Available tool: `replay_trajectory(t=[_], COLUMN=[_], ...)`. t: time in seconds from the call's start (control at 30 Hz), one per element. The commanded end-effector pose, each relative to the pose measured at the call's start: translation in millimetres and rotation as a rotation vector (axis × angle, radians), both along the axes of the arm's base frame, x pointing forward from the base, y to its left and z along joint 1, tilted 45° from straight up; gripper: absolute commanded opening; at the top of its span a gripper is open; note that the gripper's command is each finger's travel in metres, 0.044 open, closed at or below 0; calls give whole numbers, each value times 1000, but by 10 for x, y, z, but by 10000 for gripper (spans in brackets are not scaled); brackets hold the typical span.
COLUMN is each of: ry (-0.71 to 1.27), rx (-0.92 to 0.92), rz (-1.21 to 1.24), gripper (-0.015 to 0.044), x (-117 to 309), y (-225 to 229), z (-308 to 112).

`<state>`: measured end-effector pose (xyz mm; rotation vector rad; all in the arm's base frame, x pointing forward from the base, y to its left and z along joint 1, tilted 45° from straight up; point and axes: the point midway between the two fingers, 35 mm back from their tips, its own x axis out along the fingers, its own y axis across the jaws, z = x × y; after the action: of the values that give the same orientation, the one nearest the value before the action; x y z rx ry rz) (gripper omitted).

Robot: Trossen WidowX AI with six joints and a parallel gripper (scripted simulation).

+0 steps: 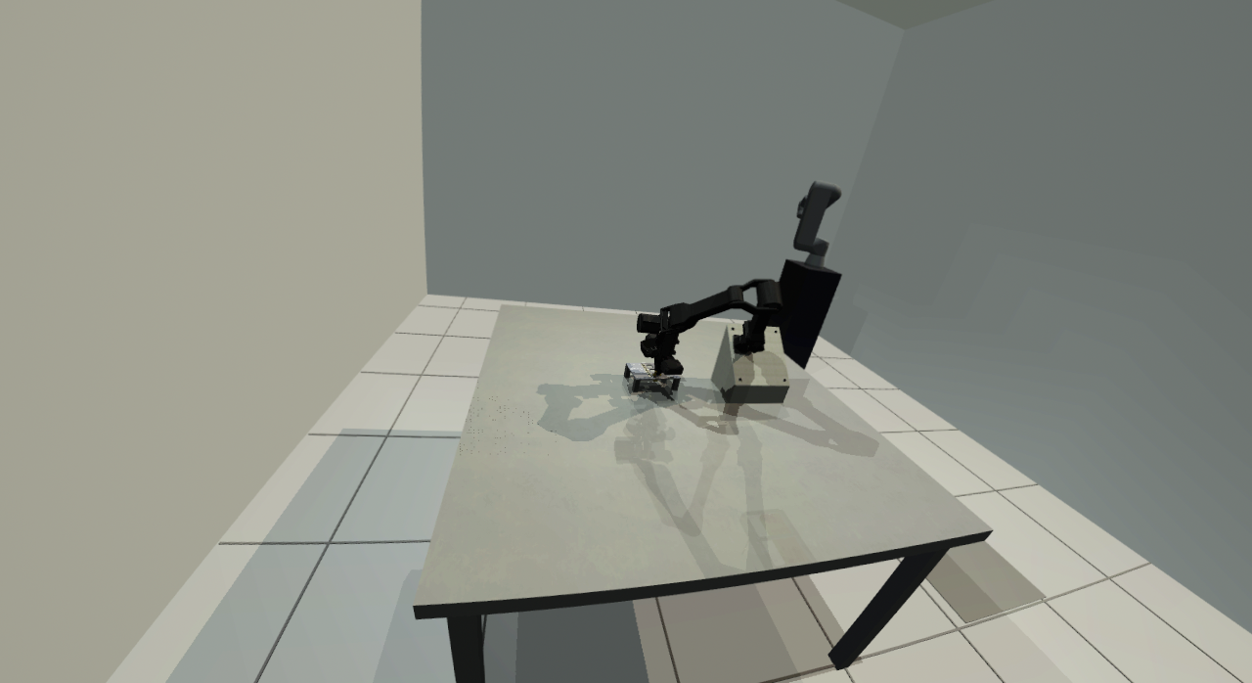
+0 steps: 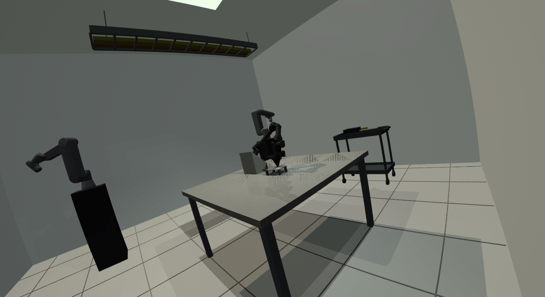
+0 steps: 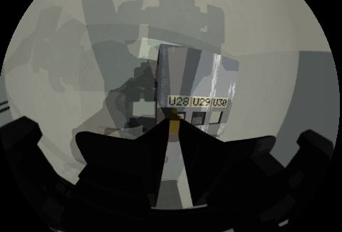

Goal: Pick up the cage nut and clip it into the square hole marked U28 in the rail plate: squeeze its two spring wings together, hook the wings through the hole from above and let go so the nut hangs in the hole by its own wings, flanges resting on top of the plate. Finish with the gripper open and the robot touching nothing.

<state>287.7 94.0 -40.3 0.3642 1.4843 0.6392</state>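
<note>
Black two-finger gripper (image 1: 662, 374) (image 2: 277, 165) (image 3: 173, 122), pinching small yellow-orange cage nut (image 3: 174, 127) betw. fingertips; nut at U28 hole (image 3: 182, 115), grey metal rail plate (image 1: 643, 370) (image 2: 275, 169) (image 3: 204, 79); seating unclear.

Top: raised, angled down along the table (image 1: 700, 504) (image 2: 266, 196), fairly far — exterior: well back, low oblique; both share table and arm (image 1: 713, 306) (image 2: 276, 129). Wrist: close, facing down at rail plate (image 3: 199, 79).

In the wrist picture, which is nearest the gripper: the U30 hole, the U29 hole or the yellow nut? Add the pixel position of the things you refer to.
1. Yellow nut (image 3: 174, 127): between the gripper's (image 3: 174, 121) fingertips.
2. U29 hole (image 3: 198, 118): just right in view.
3. U30 hole (image 3: 216, 117): farther right.
</note>
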Motion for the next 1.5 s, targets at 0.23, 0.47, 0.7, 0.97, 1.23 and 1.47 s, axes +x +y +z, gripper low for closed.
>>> replay_trajectory(t=[0.23,0.47,0.7,0.97,1.23,1.47], ry=[6,9,12,14,15,17], rx=[35,57,75,93,98,111], rz=[1,2,4,5,5,6], gripper=[25,25,25,25,25,25], x=[6,9,9,8,8,10], y=[-8,-14,-20,-25,-26,-30], z=[-14,-23,-28,-29,-28,-31])
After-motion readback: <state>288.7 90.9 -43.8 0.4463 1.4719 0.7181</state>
